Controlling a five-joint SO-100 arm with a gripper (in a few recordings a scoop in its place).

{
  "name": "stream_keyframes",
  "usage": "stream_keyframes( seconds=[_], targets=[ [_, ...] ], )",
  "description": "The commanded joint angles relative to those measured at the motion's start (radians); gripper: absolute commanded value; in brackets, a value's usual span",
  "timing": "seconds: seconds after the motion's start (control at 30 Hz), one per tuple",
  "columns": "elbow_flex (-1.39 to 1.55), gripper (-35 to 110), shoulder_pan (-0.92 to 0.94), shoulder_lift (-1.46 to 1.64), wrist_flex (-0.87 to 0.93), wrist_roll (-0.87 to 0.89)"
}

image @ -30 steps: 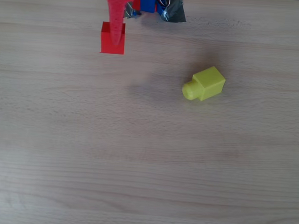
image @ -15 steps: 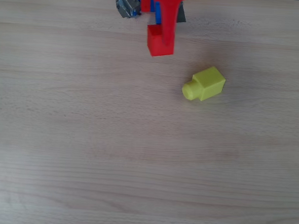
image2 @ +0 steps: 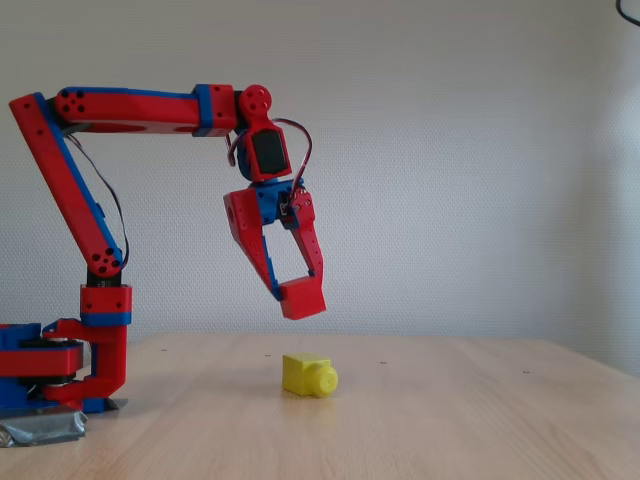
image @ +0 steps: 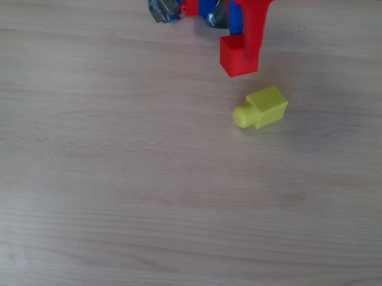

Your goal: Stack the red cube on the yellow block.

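The red cube [image: 237, 57] [image2: 302, 298] hangs in the air, held between the fingers of my red-and-blue gripper [image: 245, 52] [image2: 296, 293], which is shut on it. The yellow block [image: 262, 108] [image2: 308, 375] lies on the wooden table with its round stub pointing to the left in the overhead view. In that view the cube sits just up and left of the block. From the fixed view the cube floats well above the block, slightly to its left, with a clear gap between them.
My arm's base [image2: 60, 370] stands at the left of the fixed view, taped to the table [image: 174, 213]. A patch of grey tape [image: 162, 4] shows at the top edge of the overhead view.
My gripper has swung to the right with the red cube in it, from far left of the yellow block to just beside it. The yellow block has not moved.
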Motion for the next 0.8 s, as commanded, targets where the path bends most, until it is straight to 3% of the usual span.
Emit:
stream_keyframes(
  seconds=[0.0, 0.77],
  targets=[
    [-0.055, 10, -0.046, 0.015, -0.009, 0.028],
    [0.02, 9, -0.187, -0.067, -0.123, 0.112]
  ],
)
